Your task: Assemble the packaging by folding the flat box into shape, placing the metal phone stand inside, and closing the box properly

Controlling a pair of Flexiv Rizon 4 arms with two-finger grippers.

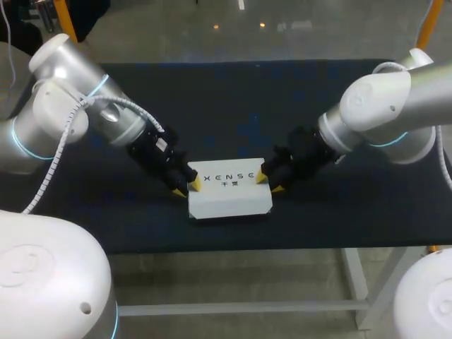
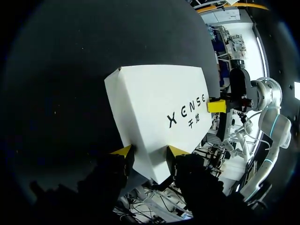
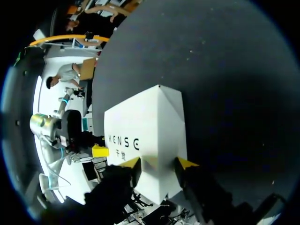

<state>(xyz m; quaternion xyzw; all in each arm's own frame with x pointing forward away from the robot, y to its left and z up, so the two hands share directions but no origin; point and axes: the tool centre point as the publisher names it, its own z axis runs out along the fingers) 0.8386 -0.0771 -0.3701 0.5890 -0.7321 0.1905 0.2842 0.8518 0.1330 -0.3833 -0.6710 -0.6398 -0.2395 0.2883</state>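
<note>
**Box wedged between two claws, open bench around**
The white box (image 1: 229, 192) lies directly ahead of the left claw (image 1: 187, 188) and the right claw (image 1: 270, 182), blocking each one's forward path. Each claw also bars the box's end opposite the other. To either side of both claws, dark bench (image 1: 233, 106) gives passing room.

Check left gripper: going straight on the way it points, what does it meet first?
The white box: the left gripper is already at its near end, apparently touching it. The right gripper sits at the box's opposite end, further along.
</note>
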